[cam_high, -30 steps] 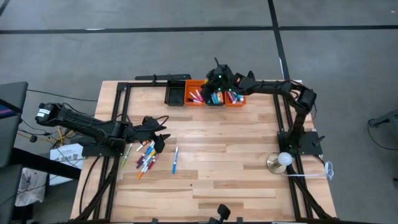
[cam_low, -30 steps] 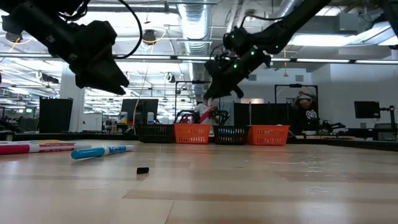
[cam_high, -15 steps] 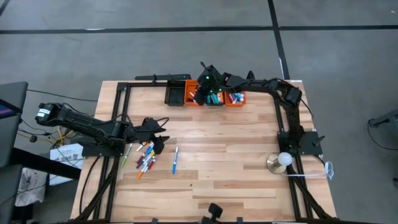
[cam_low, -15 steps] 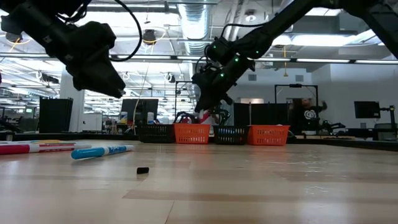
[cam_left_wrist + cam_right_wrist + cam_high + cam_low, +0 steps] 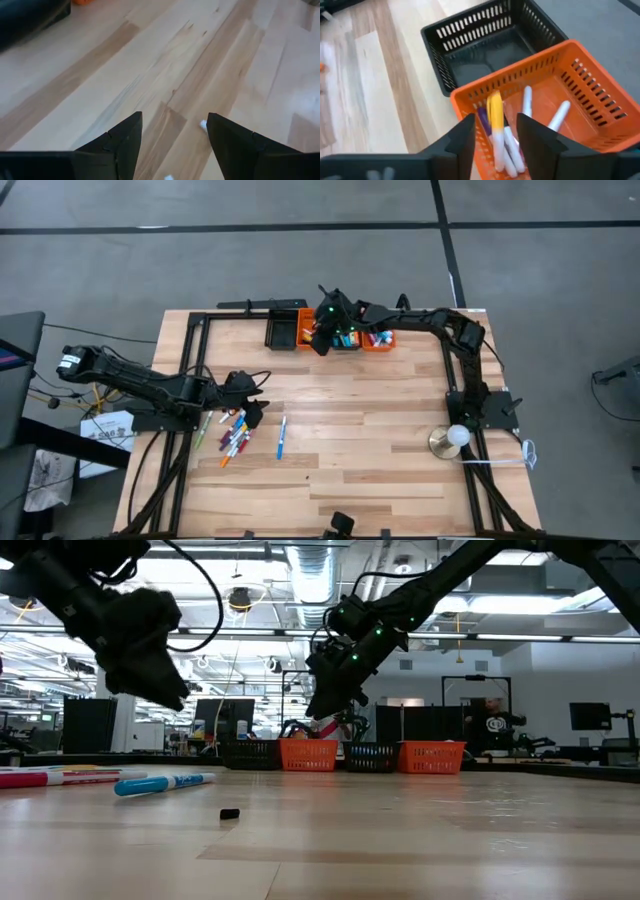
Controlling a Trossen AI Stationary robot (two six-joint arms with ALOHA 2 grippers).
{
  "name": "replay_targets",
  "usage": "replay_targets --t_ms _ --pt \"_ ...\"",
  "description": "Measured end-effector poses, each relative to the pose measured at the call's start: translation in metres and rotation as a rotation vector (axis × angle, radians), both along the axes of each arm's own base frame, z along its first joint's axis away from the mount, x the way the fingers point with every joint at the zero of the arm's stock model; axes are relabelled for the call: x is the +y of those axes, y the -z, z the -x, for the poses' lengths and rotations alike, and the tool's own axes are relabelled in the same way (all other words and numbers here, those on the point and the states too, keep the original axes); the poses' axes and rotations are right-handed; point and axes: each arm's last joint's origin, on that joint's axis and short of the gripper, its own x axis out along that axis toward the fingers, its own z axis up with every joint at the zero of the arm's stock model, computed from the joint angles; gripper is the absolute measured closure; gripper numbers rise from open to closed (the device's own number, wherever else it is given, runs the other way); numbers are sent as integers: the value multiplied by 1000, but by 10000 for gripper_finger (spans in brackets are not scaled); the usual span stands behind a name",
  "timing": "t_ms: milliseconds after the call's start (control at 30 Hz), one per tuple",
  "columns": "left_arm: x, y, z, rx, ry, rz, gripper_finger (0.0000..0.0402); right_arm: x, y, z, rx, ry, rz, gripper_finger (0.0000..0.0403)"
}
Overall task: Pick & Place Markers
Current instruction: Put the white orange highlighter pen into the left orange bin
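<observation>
While overhead hides it, right claw (image 5: 494, 131) spread over yellow marker (image 5: 495, 112), orange bin (image 5: 580, 75); left claw (image 5: 172, 131) spread.

High view looks straight down on whole worktop (image 5: 380, 440); low view sits at surface level, facing the orange bins (image 5: 308, 754), shared with right wrist close-up.

Right gripper (image 5: 495, 131): you see its two dark fingers parted above the orange bin (image 5: 570, 85).
Between the fingers: a yellow marker (image 5: 495, 114).
Orange bin: holds white and purple markers (image 5: 520, 145).
Black bin (image 5: 485, 35): just beyond, touching the orange one.
Underneath: your wooden table (image 5: 375, 80).
</observation>
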Motion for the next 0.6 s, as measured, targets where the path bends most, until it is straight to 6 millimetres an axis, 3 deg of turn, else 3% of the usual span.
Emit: replay_targets --t_ms 200,333,600 --pt "1 14 7 33 -34 28 183 1 -3 0 -3 -10 7 223" --pt "2 23 13 61 -61 47 183 7 -17 1 -39 -18 17 214" --pt "8 34 26 205 -167 83 183 46 -55 2 -79 -162 71 227"
